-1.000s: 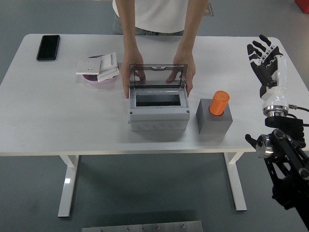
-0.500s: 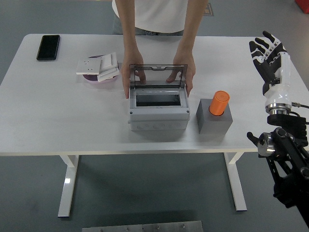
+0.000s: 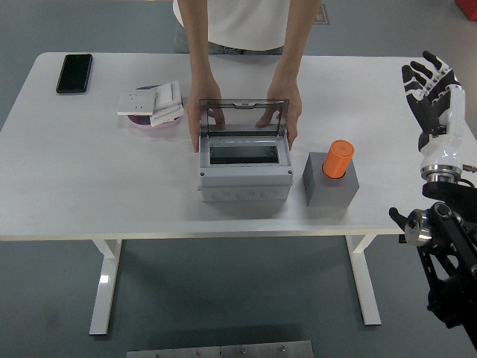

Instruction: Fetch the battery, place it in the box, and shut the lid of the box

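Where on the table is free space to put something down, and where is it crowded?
Free: the table's front left, left of the grey box, and the strip between battery holder and right hand. Crowded: the centre, where a person's hands hold the box, and around the switch plates.

A white rectangular table (image 3: 89,186) on white metal legs (image 3: 106,283) stands on a grey-blue floor (image 3: 45,298), with a metal plate (image 3: 220,350) below.
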`<state>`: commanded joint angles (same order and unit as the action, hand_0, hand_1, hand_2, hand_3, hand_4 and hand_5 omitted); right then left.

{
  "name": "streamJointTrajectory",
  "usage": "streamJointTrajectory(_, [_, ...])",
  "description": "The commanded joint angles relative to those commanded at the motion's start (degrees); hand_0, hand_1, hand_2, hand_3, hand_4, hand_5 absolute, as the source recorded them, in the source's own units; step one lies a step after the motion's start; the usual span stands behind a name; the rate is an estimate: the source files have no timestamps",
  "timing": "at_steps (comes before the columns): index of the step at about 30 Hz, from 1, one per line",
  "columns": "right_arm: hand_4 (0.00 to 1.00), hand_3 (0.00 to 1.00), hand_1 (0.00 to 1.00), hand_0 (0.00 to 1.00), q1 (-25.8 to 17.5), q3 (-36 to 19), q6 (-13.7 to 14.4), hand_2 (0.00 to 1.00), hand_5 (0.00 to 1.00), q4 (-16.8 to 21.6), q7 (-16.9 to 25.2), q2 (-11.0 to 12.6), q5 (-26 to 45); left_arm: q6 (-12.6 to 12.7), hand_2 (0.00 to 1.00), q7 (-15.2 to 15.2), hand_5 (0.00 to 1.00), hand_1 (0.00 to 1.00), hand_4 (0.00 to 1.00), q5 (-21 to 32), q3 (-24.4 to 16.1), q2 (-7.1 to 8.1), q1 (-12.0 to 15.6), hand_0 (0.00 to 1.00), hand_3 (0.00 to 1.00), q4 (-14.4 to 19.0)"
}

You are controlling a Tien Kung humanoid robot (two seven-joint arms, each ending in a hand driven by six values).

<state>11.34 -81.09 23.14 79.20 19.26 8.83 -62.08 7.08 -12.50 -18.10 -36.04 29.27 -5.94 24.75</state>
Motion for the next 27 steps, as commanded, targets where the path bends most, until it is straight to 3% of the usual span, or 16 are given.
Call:
streamJointTrajectory(7, [0.893, 0.721, 0.659, 0.728, 0.8, 2.4, 1.2, 0.650, 0.387, -2.1, 1.1, -1.0, -0.1, 0.2, 0.591, 1.2, 0.002, 0.739, 0.422, 2.5, 1.3, -0.83, 0.7, 0.640, 0.531, -0.2])
streamJointTrajectory(15, [0.892, 0.708, 0.635, 0.713, 2.2, 4.2, 2.9, 0.621, 0.395, -3.7, 1.2, -0.7, -1.9, 0.1, 0.591, 1.5, 0.002, 0.739, 0.423, 2.9, 1.5, -0.59, 0.4, 0.640, 0.531, -0.2])
streamJointTrajectory(27, [0.887, 0.704, 0.633, 0.717, 2.5, 8.0, 5.3, 0.612, 0.386, -8.7, 3.1, -2.7, -3.7, 0.0, 0.591, 1.4, 0.002, 0.738, 0.423, 2.8, 1.6, -0.89, 0.3, 0.639, 0.531, -0.2])
